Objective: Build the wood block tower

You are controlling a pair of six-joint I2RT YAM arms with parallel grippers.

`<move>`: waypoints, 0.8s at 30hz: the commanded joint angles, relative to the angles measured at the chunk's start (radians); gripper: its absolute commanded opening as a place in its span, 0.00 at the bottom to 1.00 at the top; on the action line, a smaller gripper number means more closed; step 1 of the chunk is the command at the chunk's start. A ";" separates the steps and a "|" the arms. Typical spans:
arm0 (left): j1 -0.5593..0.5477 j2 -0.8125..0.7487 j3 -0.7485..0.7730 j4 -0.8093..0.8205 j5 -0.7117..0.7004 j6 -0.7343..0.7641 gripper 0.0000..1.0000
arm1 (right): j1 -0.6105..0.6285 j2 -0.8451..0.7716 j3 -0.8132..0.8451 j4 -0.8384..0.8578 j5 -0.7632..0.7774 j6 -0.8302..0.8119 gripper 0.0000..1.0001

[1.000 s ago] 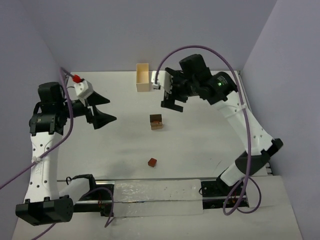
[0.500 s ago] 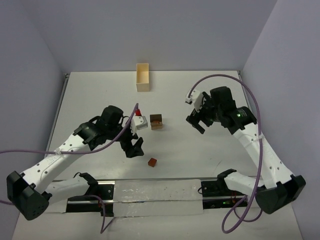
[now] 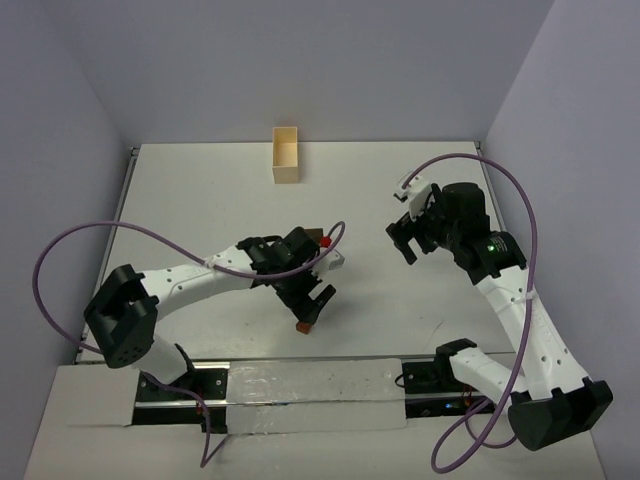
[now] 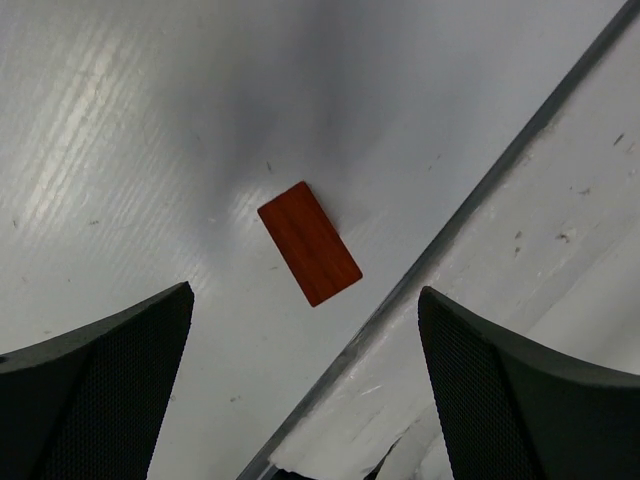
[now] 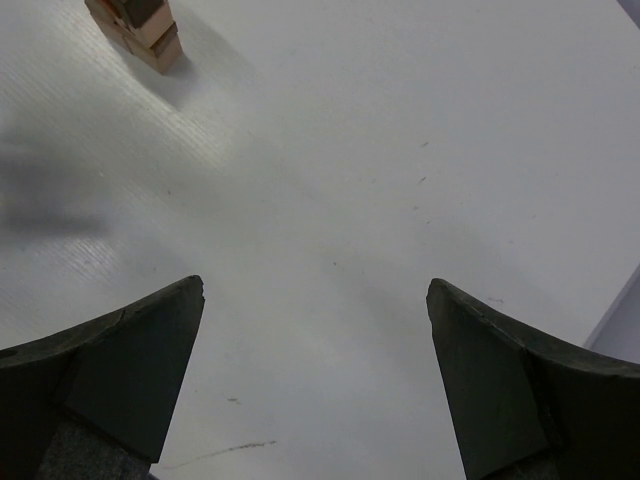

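**Ana:** What was hidden or hard to make out?

**Ben:** Mostly the stack [image 5: 138, 28]. From above, the left arm [image 3: 190, 280] lay across it, and only a reddish sliver showed at the arm's far side. The right wrist view caught it in the top left corner, cut off by the frame. Tan and darker brown pieces sat together there, but I couldn't count them.

**Ana:** And the pincers?

**Ben:** The left pincer [image 4: 305, 292] was spread wide above the loose block [image 4: 309, 243], one finger on either side and neither touching it. The right pincer [image 5: 315, 288] was spread too, with nothing between its fingers. It hung over bare worktop [image 3: 200, 200] to the right of the stack, well apart from it.

**Ana:** How many of each thing?

**Ben:** There was one loose block, reddish-brown, lying flat. There was one stack. One pale open box [image 3: 286, 155] stood at the far edge, left of the middle. There were two arms, each trailing a purple cable [image 3: 70, 250].

**Ana:** What about edges and room to move?

**Ben:** The loose block lay near the worktop's near edge. In the left wrist view the dark line of that edge ran just beside the block's corner. The stack stood about mid-worktop, farther in than the loose block. Bare worktop stretched from the stack to the box, and from the stack to the right pincer.
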 commanded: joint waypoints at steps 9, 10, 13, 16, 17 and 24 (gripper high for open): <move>-0.074 0.121 0.097 -0.031 0.002 -0.106 0.99 | -0.040 0.029 -0.022 0.059 -0.069 -0.013 1.00; -0.080 0.125 0.094 -0.032 0.001 -0.107 0.99 | -0.043 0.030 -0.022 0.058 -0.071 -0.015 1.00; -0.096 0.152 0.092 -0.039 0.002 -0.107 0.99 | -0.053 0.039 -0.018 0.052 -0.086 -0.023 1.00; -0.097 0.176 0.093 -0.047 -0.012 -0.102 0.99 | -0.060 0.042 -0.014 0.049 -0.098 -0.027 1.00; -0.097 0.185 0.093 -0.049 -0.017 -0.097 0.99 | -0.061 0.043 -0.013 0.048 -0.102 -0.028 1.00; -0.097 0.228 0.093 -0.053 -0.033 -0.100 0.99 | -0.070 0.036 -0.030 0.046 -0.113 -0.043 1.00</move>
